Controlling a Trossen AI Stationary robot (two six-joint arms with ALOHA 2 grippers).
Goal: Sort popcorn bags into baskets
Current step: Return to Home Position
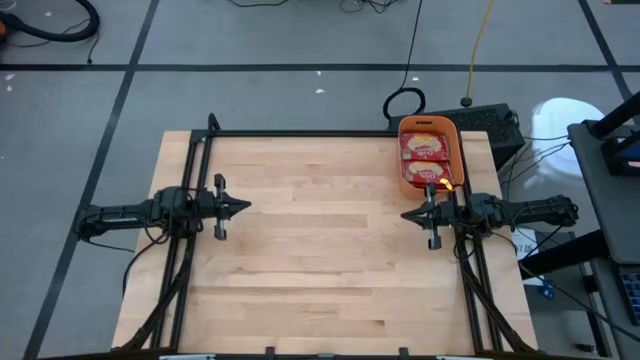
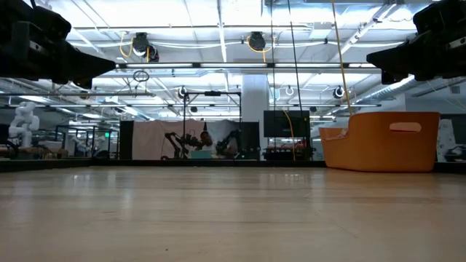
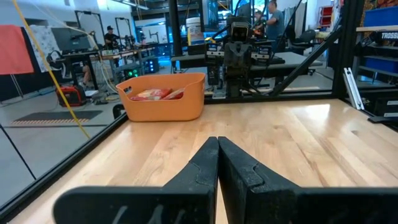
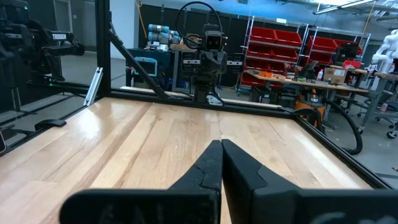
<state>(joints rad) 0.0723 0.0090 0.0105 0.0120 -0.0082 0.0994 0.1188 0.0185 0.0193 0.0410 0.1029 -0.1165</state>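
Status: sorting looks finished, or v. nearly so. At approx 1 o'clock on table (image 1: 300, 290), hard by the far-right edge: bin (image 1: 430, 121), upright. Inside it: bags (image 1: 424, 147). Two red faces show on top from above, one behind the other along the bin's length, filling it side to side. What lies under them can't be counted, so no total. Left wrist view agrees: red bags show at the rim, none hanging over it. No bag seen on the table in any view (overhead, table-level, either wrist cam).

At 9 o'clock: left gripper (image 1: 243, 207), tips pointing to table centre, well apart from bin. Its fingers (image 3: 199, 169) are pressed together w/ nothing between them.

At 3 o'clock: right gripper (image 1: 407, 215), tips pointing inward, just on the near side of the bin and not touching it. Its fingers (image 4: 202, 173) are likewise pressed together, nothing held.

Both arms lie low & level, mirroring each other across the table. Low view shows them only as dark shapes at the upper corners, off the wood.

Judgement: pick-and-place part done as far as visible; nothing left on the table to fetch. Remaining item = parking the arms, and the pose reads as at or close to rest. Caveat: strips of table under the arms are hidden from above, so a stray bag there can't be fully ruled out, tho' low view shows none.
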